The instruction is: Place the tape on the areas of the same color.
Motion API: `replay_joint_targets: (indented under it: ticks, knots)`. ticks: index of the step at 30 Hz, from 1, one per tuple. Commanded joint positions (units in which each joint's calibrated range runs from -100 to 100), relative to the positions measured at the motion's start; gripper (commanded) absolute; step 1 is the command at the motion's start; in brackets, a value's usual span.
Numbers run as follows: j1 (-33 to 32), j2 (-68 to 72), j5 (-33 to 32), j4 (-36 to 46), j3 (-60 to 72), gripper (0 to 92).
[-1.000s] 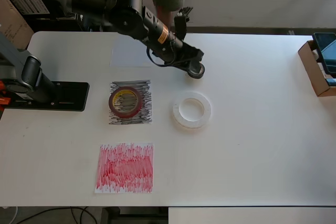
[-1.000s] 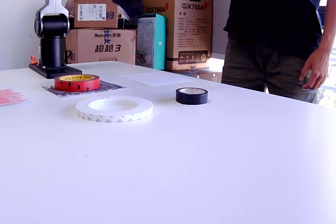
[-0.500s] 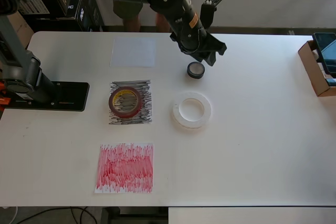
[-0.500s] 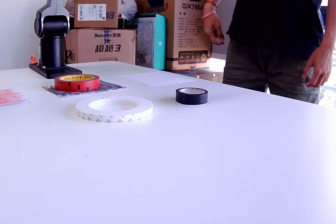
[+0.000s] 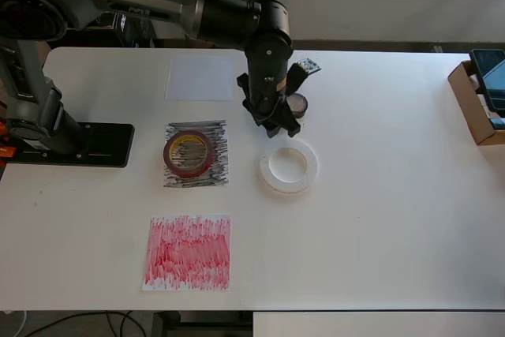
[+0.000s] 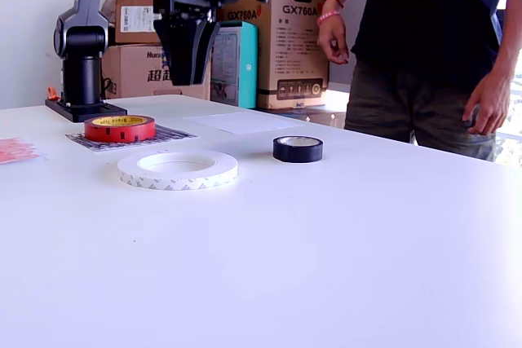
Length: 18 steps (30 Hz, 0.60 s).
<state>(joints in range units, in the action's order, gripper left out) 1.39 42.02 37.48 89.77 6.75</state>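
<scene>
A small black tape roll (image 5: 298, 103) (image 6: 298, 149) lies on bare table, partly covered by my arm in the overhead view. Just in front of it lies the wide white ring (image 5: 266, 167) (image 6: 175, 179), also on bare table. The dark-red roll (image 5: 170, 155) (image 6: 120, 129) rests on the black scribbled sheet (image 5: 221, 132) (image 6: 167, 134). The white sheet (image 5: 201, 78) (image 6: 245, 121) and the red scribbled sheet (image 5: 188, 252) (image 6: 12, 150) carry nothing. My gripper (image 5: 272, 120) (image 6: 186, 79) points down, well above the table between the black roll and the white ring, holding nothing; its finger gap is hidden.
The arm's base (image 5: 79, 144) (image 6: 81, 63) stands at the overhead view's left. An open cardboard box (image 5: 477, 108) sits at the right edge. A person (image 6: 432, 46) stands at the far side, and stacked cartons (image 6: 285, 30) are behind the table.
The arm came down a little and turned, and the gripper now points straight down. The three rolls have not moved.
</scene>
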Motion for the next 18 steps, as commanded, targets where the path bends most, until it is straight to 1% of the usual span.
replay_joint_targets:
  ticks: [1,5,10,18]
  knots:
    - [0.5,2.2,-0.9,-0.4,-1.3,43.4]
    - [0.6,2.8,-0.7,-0.8,-0.5,43.4]
    - [0.6,2.0,-0.7,-7.2,-0.2,43.4]
    - [1.0,4.1,0.3,-7.9,3.8,43.4]
